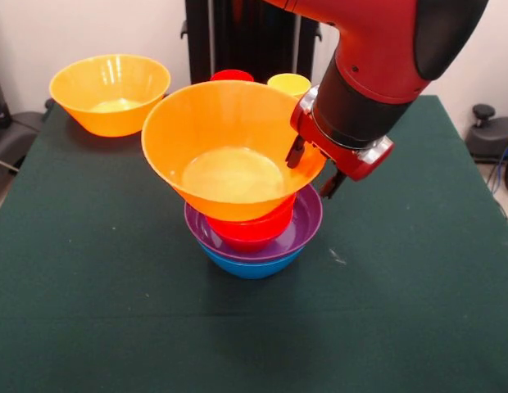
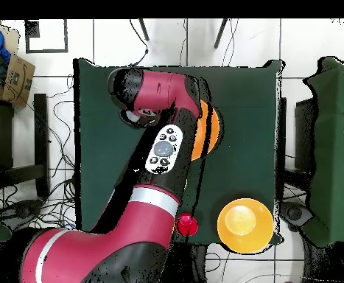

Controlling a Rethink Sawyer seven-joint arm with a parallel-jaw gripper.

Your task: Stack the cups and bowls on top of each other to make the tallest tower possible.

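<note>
A glossy yellow-orange plastic bowl (image 1: 111,92) sits alone at the far left of the green cloth table (image 1: 90,311). At centre, the tower (image 1: 246,209) stacks blue, purple and red bowls under a tilted large orange bowl (image 1: 225,147), which half hides a red cup (image 1: 232,75) and a yellow cup (image 1: 289,83) behind it. The red gripper (image 1: 313,169) straddles that bowl's right rim, fingers fully open with the rim between them.

You've got 2 views: front camera sits close across the table (image 1: 418,327), facing the pedestal; overhead looks straight down from higher, base at bottom. Both share the green tabletop.
</note>
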